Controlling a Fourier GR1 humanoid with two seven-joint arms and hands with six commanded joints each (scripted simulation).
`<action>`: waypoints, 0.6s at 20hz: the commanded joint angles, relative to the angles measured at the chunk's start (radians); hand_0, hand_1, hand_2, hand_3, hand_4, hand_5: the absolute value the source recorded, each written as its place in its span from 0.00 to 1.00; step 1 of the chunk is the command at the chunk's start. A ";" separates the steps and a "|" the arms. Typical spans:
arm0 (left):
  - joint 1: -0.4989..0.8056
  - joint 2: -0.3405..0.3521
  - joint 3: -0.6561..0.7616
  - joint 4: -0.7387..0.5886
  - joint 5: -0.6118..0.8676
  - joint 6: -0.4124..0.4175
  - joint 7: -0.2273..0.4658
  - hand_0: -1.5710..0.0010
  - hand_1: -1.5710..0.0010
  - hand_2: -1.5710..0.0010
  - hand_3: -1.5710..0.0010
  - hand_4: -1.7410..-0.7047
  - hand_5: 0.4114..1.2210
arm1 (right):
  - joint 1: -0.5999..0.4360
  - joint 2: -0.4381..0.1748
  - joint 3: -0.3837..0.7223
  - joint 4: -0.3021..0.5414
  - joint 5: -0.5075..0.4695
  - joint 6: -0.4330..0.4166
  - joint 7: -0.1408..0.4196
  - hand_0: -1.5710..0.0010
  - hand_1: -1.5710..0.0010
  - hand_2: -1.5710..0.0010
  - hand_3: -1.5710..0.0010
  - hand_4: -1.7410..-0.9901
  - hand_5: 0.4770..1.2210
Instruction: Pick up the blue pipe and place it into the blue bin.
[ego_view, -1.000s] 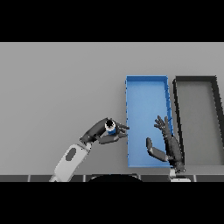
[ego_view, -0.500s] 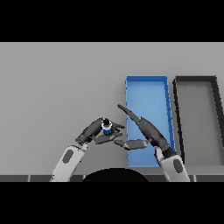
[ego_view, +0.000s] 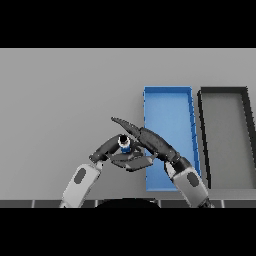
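The blue pipe (ego_view: 123, 145) is short, stands with its pale open end up, and sits just left of the blue bin (ego_view: 167, 89). My left hand (ego_view: 104, 149) comes in from the lower left and is shut on the pipe. My right hand (ego_view: 152, 141) reaches leftward across the bin's near left corner. Its straight fingers (ego_view: 125, 126) pass just behind the pipe, and its thumb (ego_view: 136, 163) lies on the near side. The pipe's lower part is hidden between the two hands.
A dark grey bin (ego_view: 223, 90) stands right of the blue one, their long sides nearly touching. The grey table (ego_view: 65, 100) stretches to the left and far side.
My right hand has swung left from above the blue bin to the pipe, its fingers stretched out. The left hand has barely moved with the pipe.
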 joint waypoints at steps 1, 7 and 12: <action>0.013 -0.001 -0.001 -0.005 -0.013 0.005 -0.006 0.00 0.00 0.00 0.00 0.26 1.00 | -0.029 0.006 -0.003 0.021 -0.012 0.008 0.018 0.99 0.98 0.95 1.00 0.73 0.07; 0.008 -0.016 0.026 -0.008 -0.032 -0.017 0.014 0.00 0.00 0.00 0.00 0.22 1.00 | -0.134 0.030 -0.001 0.119 -0.023 0.050 0.037 0.79 0.77 0.76 0.85 0.62 0.01; 0.015 -0.014 0.023 -0.003 -0.039 -0.010 0.018 0.00 0.00 0.00 0.04 0.08 1.00 | -0.128 0.059 0.016 0.140 -0.029 0.037 0.001 0.28 0.28 0.27 0.39 0.25 0.16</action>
